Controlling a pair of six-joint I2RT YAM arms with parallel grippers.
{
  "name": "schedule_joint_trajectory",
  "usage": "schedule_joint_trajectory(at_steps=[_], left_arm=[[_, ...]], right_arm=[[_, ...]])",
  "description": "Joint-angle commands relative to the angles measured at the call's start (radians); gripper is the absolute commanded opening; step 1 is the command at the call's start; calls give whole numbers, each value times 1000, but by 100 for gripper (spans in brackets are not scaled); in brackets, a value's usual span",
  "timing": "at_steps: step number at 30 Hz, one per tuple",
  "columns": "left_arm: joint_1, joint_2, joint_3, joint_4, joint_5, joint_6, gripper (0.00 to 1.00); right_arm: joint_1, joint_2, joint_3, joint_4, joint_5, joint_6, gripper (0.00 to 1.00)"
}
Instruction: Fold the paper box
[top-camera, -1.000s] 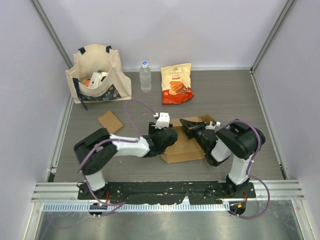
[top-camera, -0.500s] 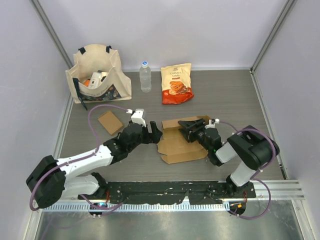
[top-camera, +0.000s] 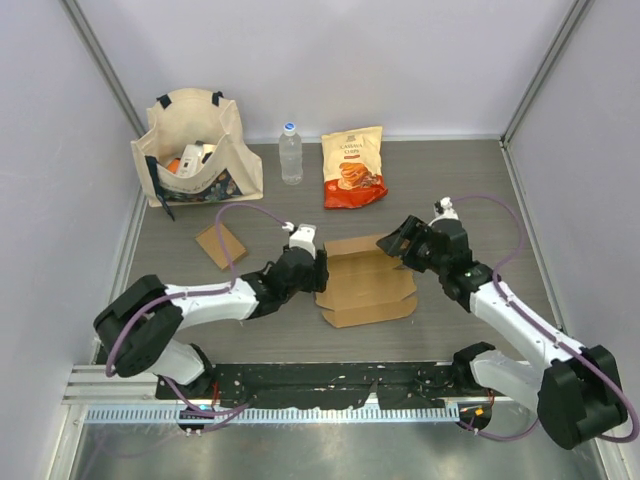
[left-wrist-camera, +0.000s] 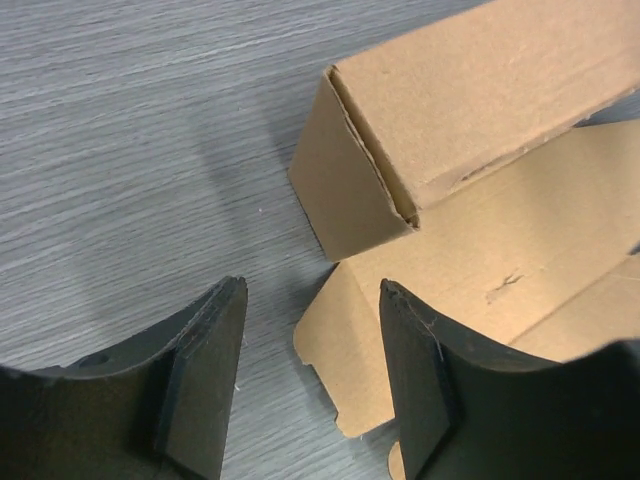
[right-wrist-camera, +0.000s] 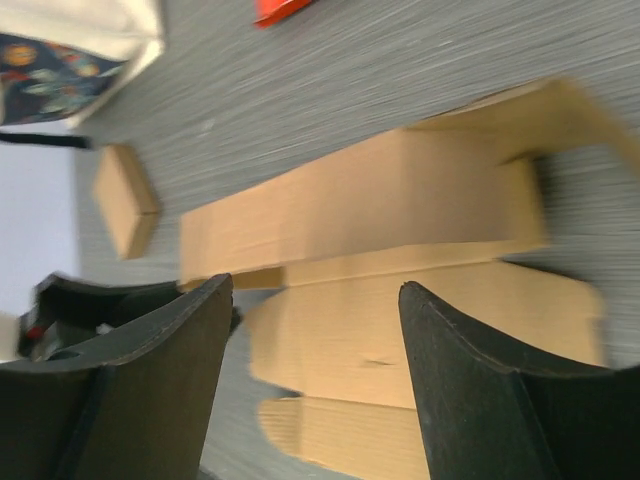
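The right gripper (top-camera: 402, 240) has let go and drawn back to the far right corner of the paper box (top-camera: 365, 285). The left gripper (top-camera: 316, 272) is back at its left edge.

Overhead: the box lies half-folded mid-table. The tote bag (top-camera: 195, 150), bottle (top-camera: 291, 152) and snack bag (top-camera: 353, 168) stand far off, obstructing nothing.

Left wrist: fingers (left-wrist-camera: 205, 380) apart before the raised wall, probably to crease it.

Right wrist: fingers (right-wrist-camera: 170, 370) spread, empty.

Centre frame, a partly folded box (top-camera: 365, 285) lies on the table (top-camera: 480, 200), left gripper (top-camera: 312, 263) at its left edge, right gripper (top-camera: 400, 238) over its upper right corner. Across the top: tote (top-camera: 195, 150), bottle (top-camera: 291, 153), snack packet (top-camera: 353, 167).
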Motion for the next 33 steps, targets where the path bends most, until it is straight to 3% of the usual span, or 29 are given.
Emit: schedule_joint_trajectory(at_steps=[1, 7, 11, 19, 24, 27, 33], left_arm=[[-84, 62, 72, 86, -225, 73, 59], [-98, 163, 123, 123, -276, 61, 61], [-98, 232, 146, 145, -328, 76, 55], [-99, 300, 150, 257, -380, 121, 38], [-101, 331, 156, 280, -410, 130, 36], [-101, 343, 158, 287, -419, 127, 29], [-102, 346, 160, 292, -437, 130, 9]], right_arm=[[-48, -32, 122, -401, 131, -329, 71], [-49, 60, 228, -380, 167, -449, 61], [-49, 158, 309, -391, 149, -492, 58], [-49, 238, 374, -368, 83, -432, 61], [-49, 300, 394, -359, 42, -382, 59], [-48, 327, 403, -354, 19, -366, 57], [-66, 339, 383, -274, -41, -235, 41]])
